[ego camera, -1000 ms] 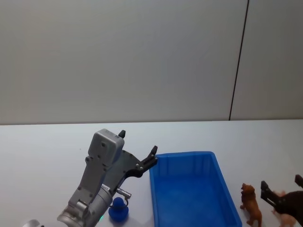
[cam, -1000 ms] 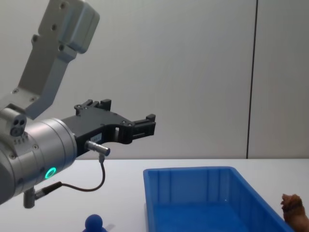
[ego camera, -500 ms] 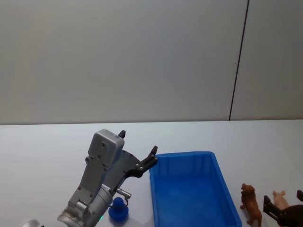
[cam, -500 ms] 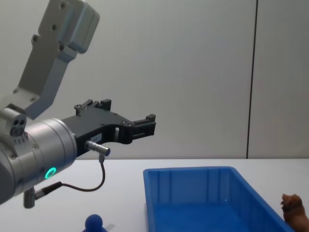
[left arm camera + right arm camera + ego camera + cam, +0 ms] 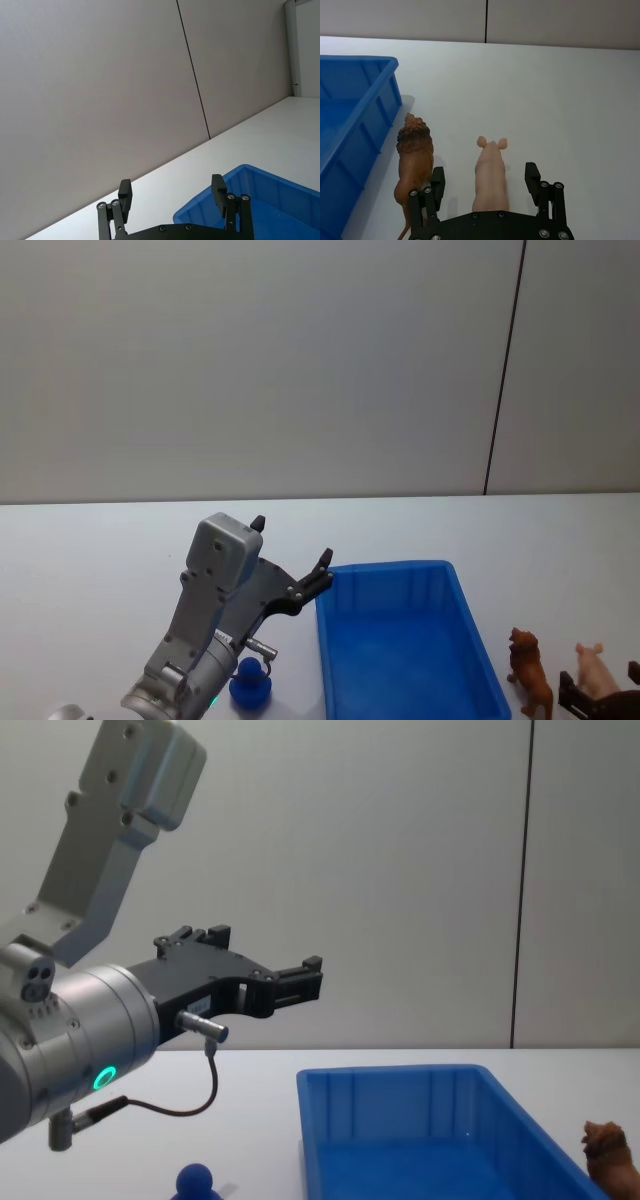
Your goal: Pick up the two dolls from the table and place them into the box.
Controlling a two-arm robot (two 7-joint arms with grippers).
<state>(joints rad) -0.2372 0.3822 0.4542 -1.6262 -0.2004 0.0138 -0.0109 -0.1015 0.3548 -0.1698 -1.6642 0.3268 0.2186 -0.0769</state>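
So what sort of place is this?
Probably a robot testing lab: a plain white table before blank grey wall panels, a blue plastic bin with a toy lion and pig beside it, the left pincer high by the bin, the right pincer low around the pig.

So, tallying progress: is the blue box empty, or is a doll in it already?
Empty: the box shows bare blue floor; the brown doll and blue doll stand outside it.

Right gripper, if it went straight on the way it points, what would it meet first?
Likely the pink pig toy, lying in line between the open fingers of the right gripper. The brown lion doll stands beside that line, so one finger may brush it; height unclear.
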